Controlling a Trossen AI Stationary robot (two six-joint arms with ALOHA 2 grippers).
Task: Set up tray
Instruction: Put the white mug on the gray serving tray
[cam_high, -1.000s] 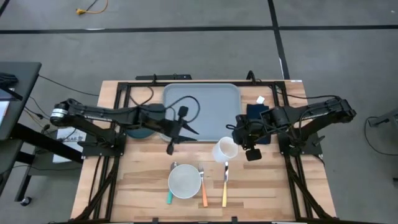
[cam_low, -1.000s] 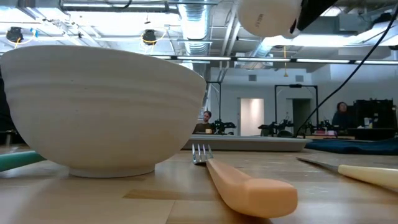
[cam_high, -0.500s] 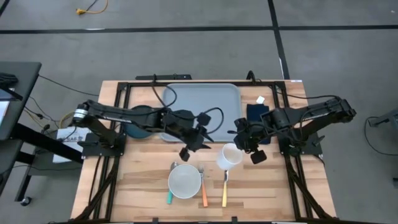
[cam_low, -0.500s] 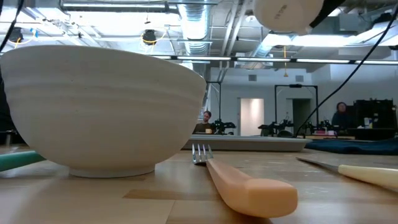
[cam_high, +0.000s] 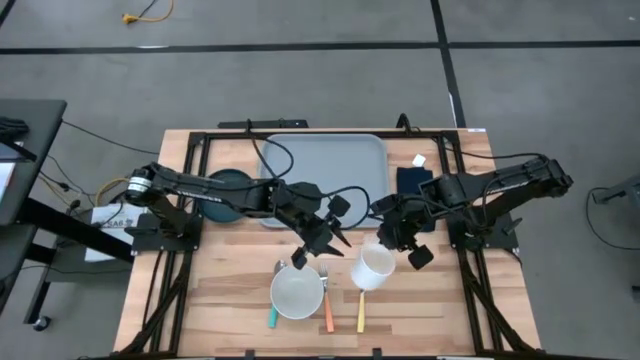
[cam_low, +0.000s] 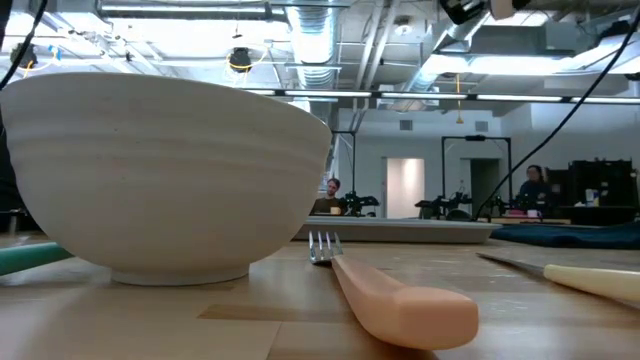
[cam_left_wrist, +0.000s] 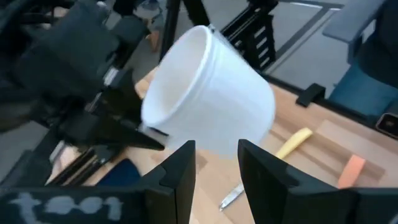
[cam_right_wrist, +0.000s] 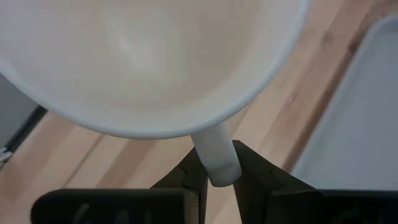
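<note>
Near edge: bowl (cam_high: 297, 293) and cutlery on the table. My right gripper (cam_right_wrist: 214, 167) pinches the mug (cam_high: 373, 268) by its handle, lifted; left gripper (cam_high: 316, 250) spread, empty, beside it. Tray (cam_high: 325, 172) far, bare. I'd carry the mug level, lower inside the rim.

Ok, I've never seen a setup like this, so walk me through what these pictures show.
Two dark robot arms work at a wooden table. One camera looks straight down, one sits at table height, and one rides on each wrist. The right claw is shut on the handle of a white mug, held up above the table. The left claw is open, close beside the mug. On the table lie a grey-blue tray, a dark teal plate, a dark napkin, a white bowl and cutlery with coloured handles.
</note>
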